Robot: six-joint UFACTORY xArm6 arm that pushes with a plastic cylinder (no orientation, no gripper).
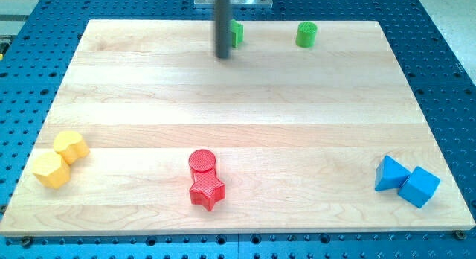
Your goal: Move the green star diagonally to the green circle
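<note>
Two green pieces sit apart at the tabletop's (238,88) top: my tip (224,56), no claw fitted, touches the star (236,33), circle (306,34) unreached.

A wide stretch of bare wooden desk (245,103) lies open across the middle. Obstacles sit only at the edges: green star (236,33) and green circle (306,34) at the view's top, yellow blocks (61,159) bottom left, red circle (202,162) touching red star (207,190) bottom centre, blue blocks (406,181) bottom right.
</note>
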